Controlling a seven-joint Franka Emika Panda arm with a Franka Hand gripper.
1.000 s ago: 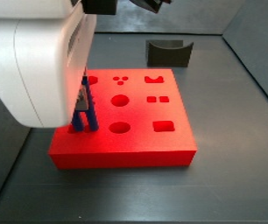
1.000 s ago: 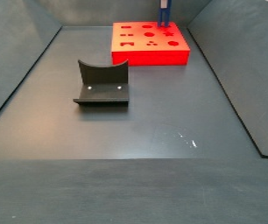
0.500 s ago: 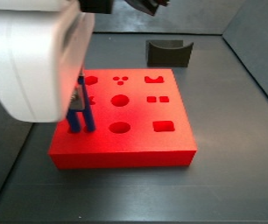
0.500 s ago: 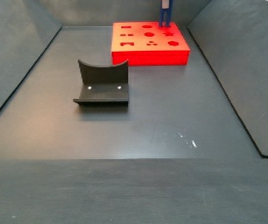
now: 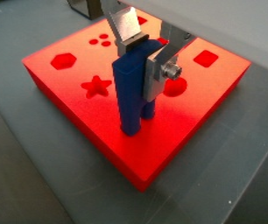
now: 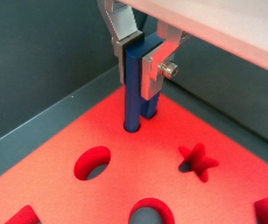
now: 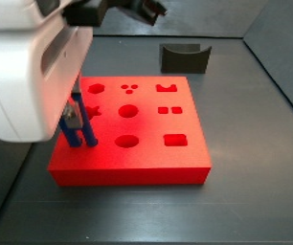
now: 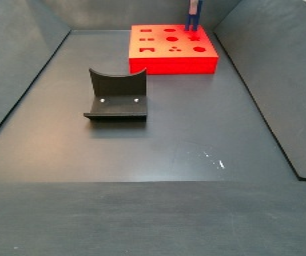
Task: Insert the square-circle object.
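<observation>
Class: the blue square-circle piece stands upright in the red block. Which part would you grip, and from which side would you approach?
Grip the upper shaft of the blue piece, coming straight down from above. It stands upright with its foot in the red block, so only the top is free, and its flat sides suit the plates. The gripper is shut on it there.

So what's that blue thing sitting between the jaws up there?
Both wrist views show the gripper above the red block, clamped on the blue square-circle object, which stands upright with its lower end in the block's holes.
</observation>
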